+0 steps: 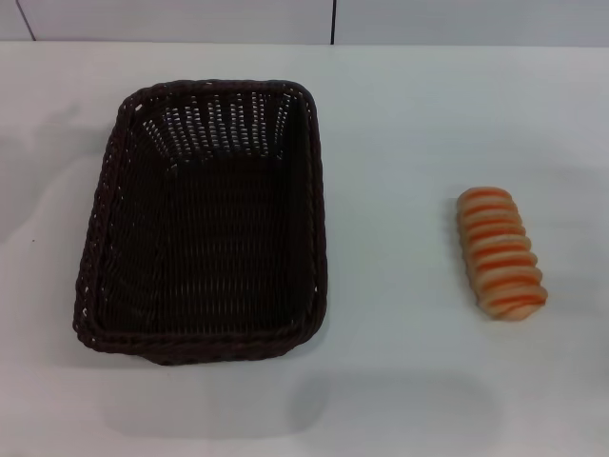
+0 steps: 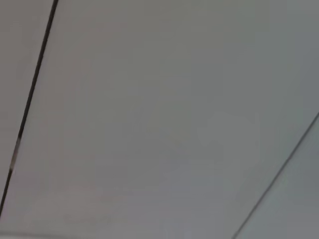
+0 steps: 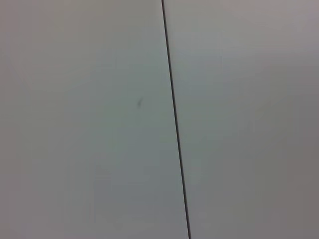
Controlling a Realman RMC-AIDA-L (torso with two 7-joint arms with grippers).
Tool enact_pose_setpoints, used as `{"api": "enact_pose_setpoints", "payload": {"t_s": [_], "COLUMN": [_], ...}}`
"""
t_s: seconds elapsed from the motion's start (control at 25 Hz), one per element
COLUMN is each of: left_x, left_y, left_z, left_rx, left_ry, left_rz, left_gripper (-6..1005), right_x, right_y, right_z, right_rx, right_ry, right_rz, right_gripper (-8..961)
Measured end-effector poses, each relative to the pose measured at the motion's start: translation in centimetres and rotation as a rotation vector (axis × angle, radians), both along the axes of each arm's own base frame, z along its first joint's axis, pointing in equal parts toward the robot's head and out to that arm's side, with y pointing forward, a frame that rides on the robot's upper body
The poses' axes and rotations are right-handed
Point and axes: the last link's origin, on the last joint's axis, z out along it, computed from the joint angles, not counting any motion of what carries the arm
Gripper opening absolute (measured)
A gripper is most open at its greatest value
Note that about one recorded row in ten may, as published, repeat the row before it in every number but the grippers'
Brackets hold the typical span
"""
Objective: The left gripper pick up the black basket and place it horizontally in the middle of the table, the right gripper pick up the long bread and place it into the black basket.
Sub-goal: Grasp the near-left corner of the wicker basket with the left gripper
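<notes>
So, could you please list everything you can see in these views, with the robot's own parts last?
black basket: one, dark brown-black woven wicker, on the robot's left side of the table, long side running away from the robot, nothing inside.
long bread: one, tan with orange-red crosswise stripes, on the robot's right side of the table, well apart from the basket.
table: one, white, under both things.
wall panels: pale grey with thin dark seams, behind the table's far edge in the head view; they fill both wrist views.
left gripper: not in any view.
right gripper: not in any view.
</notes>
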Motion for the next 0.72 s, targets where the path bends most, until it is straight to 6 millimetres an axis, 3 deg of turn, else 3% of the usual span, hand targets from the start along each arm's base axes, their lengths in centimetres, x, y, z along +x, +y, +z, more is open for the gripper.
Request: {"api": "enact_pose_setpoints", "payload": {"t_s": [0.08, 0.32, 0.72], "left_x": [1.2, 2.3, 4.2], "left_y": [-0.4, -0.6, 0.4], "left_z": [0.2, -0.4, -3.5], "left_rx": [-0.056, -0.129, -0.301], "left_ry": [0.051, 0.147, 0.327], "left_rz": [0.055, 0.131, 0.222], "left_gripper": [830, 828, 826], "right_x": [0.0, 0.0, -0.2], "right_y": [0.0, 0.0, 0.3], "right_z": [0.0, 0.0, -0.1], "right_rx": [0.0, -0.002, -0.005], "right_ry": [0.001, 0.001, 0.001], "right_rz": [0.0, 0.0, 0.004], "right_gripper": [776, 776, 776]}}
